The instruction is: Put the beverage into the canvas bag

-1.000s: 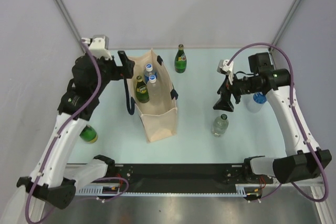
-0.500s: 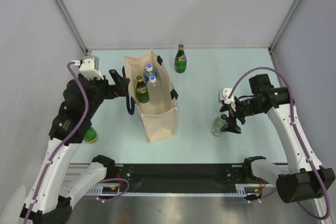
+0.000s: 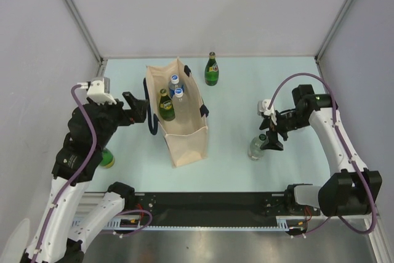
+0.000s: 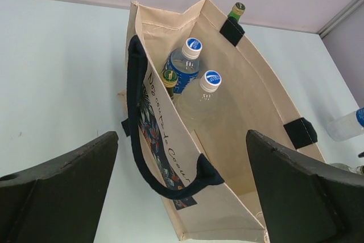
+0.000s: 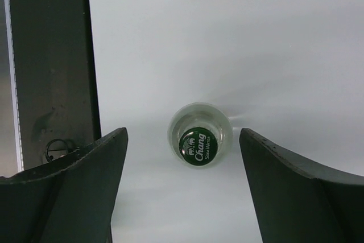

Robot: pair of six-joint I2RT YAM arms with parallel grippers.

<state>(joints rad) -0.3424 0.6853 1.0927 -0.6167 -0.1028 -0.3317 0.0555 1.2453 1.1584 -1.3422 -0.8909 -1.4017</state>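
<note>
Left tool (image 3: 138,111) withdrew; canvas bag (image 3: 188,143) holds three bottles (image 4: 205,91).

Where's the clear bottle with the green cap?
In the top view, the clear bottle stands right of the canvas bag, just below the right end effector.

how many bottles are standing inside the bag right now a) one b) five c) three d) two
C: the left wrist view shows a blue-labelled water bottle, a clear water bottle and a green bottle inside the bag.
</note>
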